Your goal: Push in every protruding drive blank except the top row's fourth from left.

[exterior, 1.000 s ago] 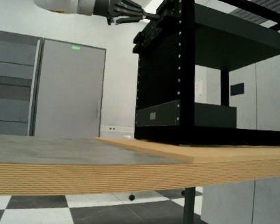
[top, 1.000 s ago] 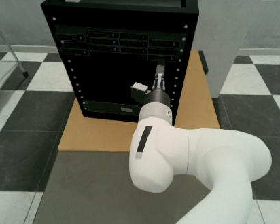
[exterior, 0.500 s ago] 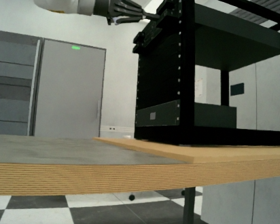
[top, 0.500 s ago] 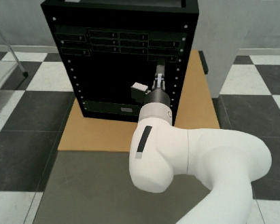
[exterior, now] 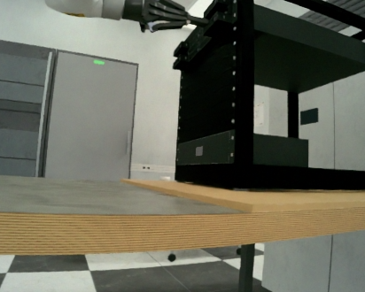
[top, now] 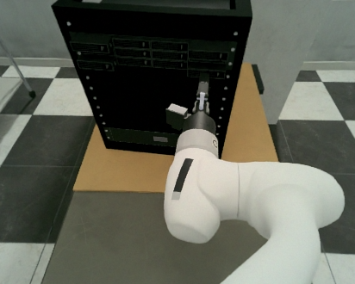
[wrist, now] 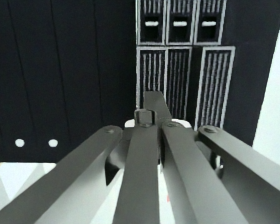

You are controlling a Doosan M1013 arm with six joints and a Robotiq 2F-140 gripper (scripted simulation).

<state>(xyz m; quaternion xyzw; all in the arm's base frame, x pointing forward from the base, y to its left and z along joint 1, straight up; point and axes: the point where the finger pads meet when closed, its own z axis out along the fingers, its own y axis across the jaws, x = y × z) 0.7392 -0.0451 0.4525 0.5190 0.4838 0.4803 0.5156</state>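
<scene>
The black rack [top: 139,108] [exterior: 244,88] [wrist: 66,75] stands upright on a tan board. Its drive blanks sit in three rows near the top of the front. In the top view the left-column blanks [top: 89,47] [top: 95,65] and the top-row fourth blank [top: 208,55] stand out from the front. The middle blanks [top: 151,54] look flush. My gripper [top: 203,80] [exterior: 199,20] [wrist: 152,105] is shut on nothing. Its fingertips are at the face of the bottom-row fourth blank [top: 214,74], at the rack's right side. The wrist view shows slotted blank faces [wrist: 213,85] just beyond the tips.
The tan board [top: 117,168] [exterior: 275,201] lies on a grey table top [top: 108,232] [exterior: 76,195]. A grey-labelled unit [top: 160,139] [exterior: 205,152] fills the rack's bottom. A white pillar [top: 281,43] stands behind on the right, and a wheeled cart [top: 1,86] on the left.
</scene>
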